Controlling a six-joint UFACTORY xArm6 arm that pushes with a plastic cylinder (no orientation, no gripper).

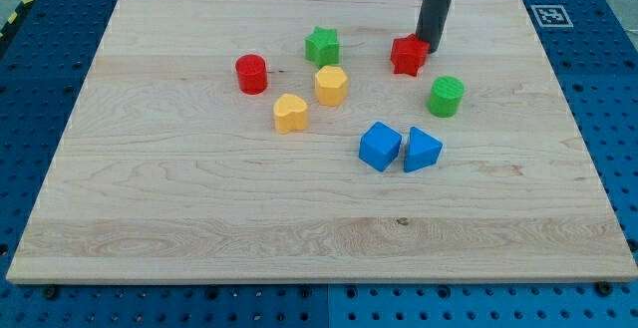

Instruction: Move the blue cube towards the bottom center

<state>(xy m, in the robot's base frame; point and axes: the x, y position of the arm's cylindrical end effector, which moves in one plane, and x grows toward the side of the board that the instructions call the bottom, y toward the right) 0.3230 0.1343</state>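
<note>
The blue cube (379, 146) sits right of the board's middle, touching a blue triangular block (422, 150) on its right. My tip (431, 45) is near the view's top, right of centre, at the upper right edge of a red star-shaped block (408, 55). The tip is well above the blue cube and apart from it.
A green star block (322, 46), a yellow hexagonal block (331, 85), a yellow heart-shaped block (290, 114) and a red cylinder (251, 74) lie left of the tip. A green cylinder (446, 96) stands above the blue triangular block. The wooden board (299, 228) lies on a blue pegboard table.
</note>
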